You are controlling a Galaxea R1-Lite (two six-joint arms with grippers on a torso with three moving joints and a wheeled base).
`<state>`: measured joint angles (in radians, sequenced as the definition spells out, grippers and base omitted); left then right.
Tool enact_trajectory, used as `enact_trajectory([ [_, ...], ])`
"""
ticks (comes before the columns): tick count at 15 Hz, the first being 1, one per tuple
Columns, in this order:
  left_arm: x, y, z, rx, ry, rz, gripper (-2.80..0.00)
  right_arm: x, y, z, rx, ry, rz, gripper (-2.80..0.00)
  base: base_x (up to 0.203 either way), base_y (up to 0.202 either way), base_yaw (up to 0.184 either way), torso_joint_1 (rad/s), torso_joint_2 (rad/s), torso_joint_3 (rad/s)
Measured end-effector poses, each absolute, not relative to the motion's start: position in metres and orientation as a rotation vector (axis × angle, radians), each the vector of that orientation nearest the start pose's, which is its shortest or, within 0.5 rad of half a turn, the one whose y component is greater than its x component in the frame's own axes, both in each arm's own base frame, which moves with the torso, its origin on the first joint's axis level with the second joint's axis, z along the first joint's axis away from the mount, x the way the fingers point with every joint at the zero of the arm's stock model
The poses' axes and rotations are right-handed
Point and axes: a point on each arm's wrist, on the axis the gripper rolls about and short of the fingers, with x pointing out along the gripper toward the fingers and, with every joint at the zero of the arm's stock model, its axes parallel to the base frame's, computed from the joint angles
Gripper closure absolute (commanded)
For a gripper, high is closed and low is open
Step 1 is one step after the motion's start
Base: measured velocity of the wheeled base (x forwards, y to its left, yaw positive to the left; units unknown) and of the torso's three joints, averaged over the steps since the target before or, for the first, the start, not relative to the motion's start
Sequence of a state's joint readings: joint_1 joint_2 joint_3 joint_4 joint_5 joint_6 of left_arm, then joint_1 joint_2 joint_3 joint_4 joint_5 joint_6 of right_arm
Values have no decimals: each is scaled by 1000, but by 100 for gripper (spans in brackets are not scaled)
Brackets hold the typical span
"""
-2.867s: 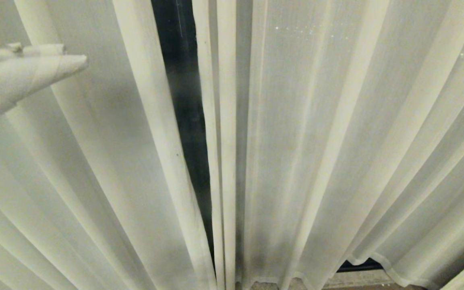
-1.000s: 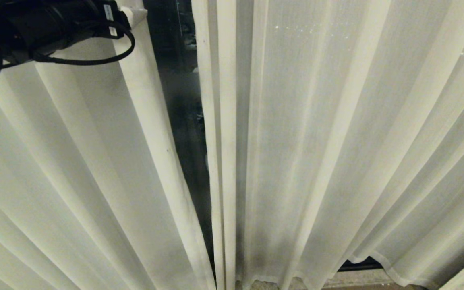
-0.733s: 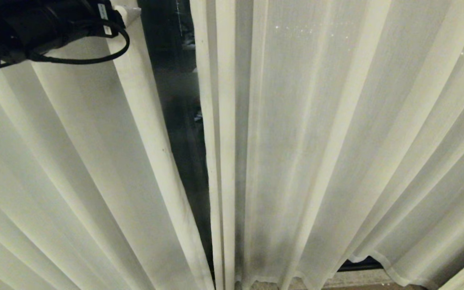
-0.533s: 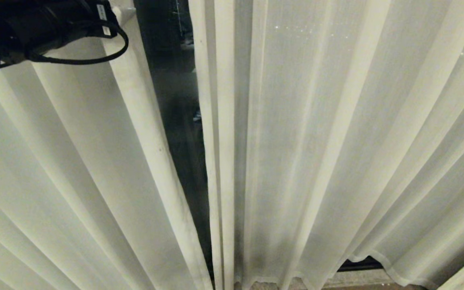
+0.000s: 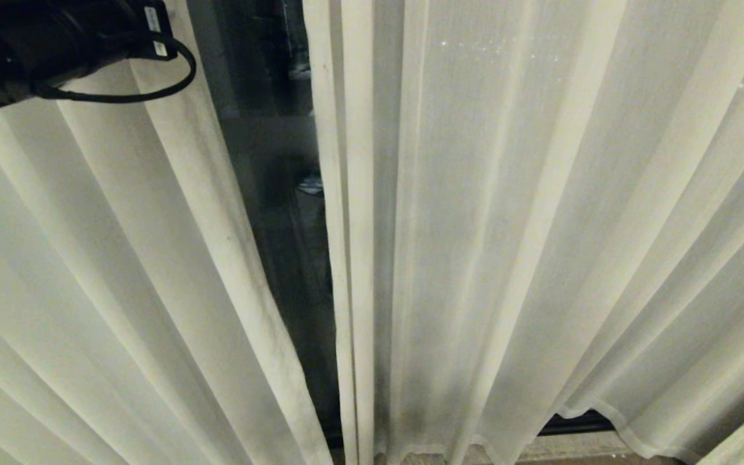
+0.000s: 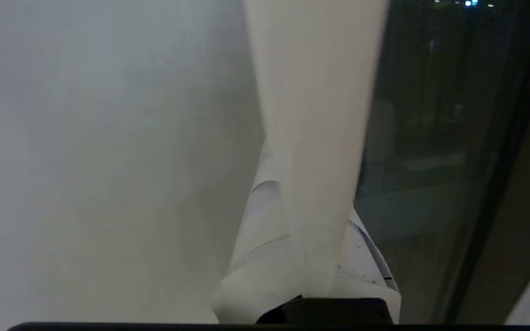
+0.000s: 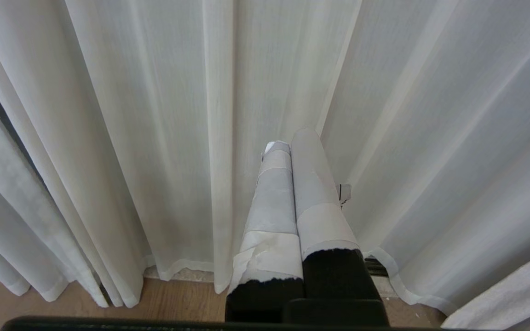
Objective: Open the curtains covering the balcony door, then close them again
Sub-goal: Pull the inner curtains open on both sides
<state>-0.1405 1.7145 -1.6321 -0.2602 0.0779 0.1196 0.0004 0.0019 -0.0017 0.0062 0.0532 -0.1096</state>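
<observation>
Left cream pleated curtain panel (image 5: 152, 271) now pinched and drawn leftward.
Left gripper (image 6: 308, 257) just clamped on its hemmed edge; gap over dark glass balcony door (image 5: 268, 161) widened; opening underway; right gripper (image 7: 288, 147) closed, empty.

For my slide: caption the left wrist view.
Left gripper pinching the left curtain's edge beside the dark balcony door.

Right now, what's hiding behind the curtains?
Through the gap between the curtains shows the dark glass of the balcony door, with faint reflections and tiny lights. Its dark frame shows beside the edge the left gripper pinches. Everything else stays covered.
</observation>
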Motion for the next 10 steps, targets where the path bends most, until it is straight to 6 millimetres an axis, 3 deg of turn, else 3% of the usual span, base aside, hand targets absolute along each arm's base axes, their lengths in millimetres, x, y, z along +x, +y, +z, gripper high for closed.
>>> enact_trajectory([
  [10, 306, -6, 372, 101, -157, 61, 0, -23, 1, 75, -109, 3, 54, 0, 0, 0, 0, 0, 0, 0],
])
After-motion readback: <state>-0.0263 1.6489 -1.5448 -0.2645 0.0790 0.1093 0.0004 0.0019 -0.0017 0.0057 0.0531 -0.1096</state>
